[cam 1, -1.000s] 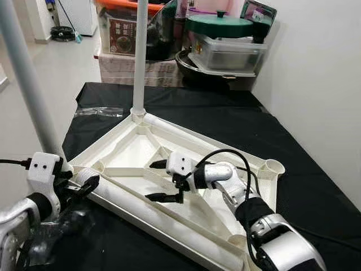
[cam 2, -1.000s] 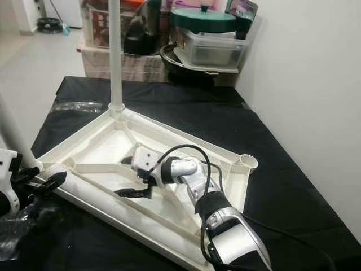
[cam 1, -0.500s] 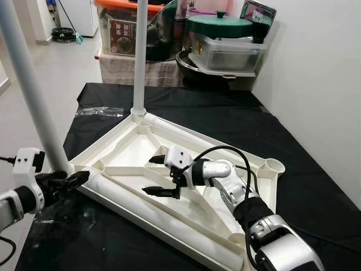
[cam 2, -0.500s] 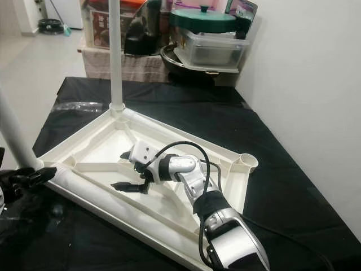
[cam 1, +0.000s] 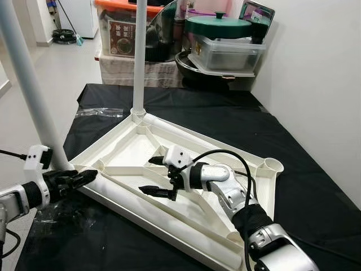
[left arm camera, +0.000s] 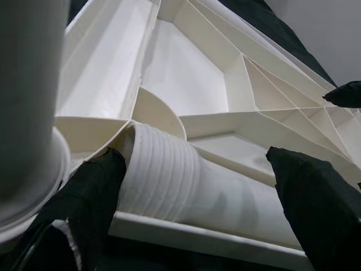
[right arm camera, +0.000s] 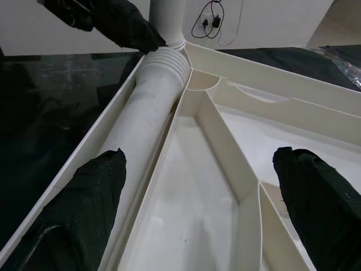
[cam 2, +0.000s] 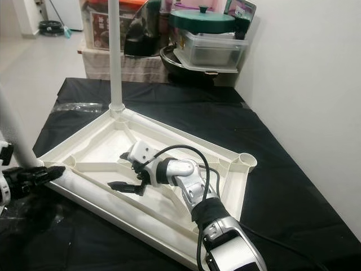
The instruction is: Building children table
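Near left: left gripper (cam 1: pixel 79 179), fingers parted with nothing between them, tips at the near-left corner of the white ribbed plastic tabletop (cam 1: pixel 127 152), beside the ribbed end of a white plastic leg (left arm camera: pixel 169 180) lying along its near edge. At that same corner a second white plastic leg (cam 1: pixel 28 84) stands, leaning slightly. Centre: the tabletop lies upside down on a black cloth-covered table (cam 1: pixel 225 118), its underside ribs dividing it into triangular cells. Right gripper (cam 1: pixel 159 176) is reached in over the middle of the tabletop, fingers spread wide and holding nothing, one finger low near the lying leg, the other above an inner rib. Far right corner: empty round leg socket (cam 1: pixel 274 165). Far left corner: third white plastic leg (cam 1: pixel 139 56) standing upright in its socket. Beyond the table: clear plastic storage box (cam 1: pixel 228 53) with a green round lid (cam 1: pixel 219 25) on top.
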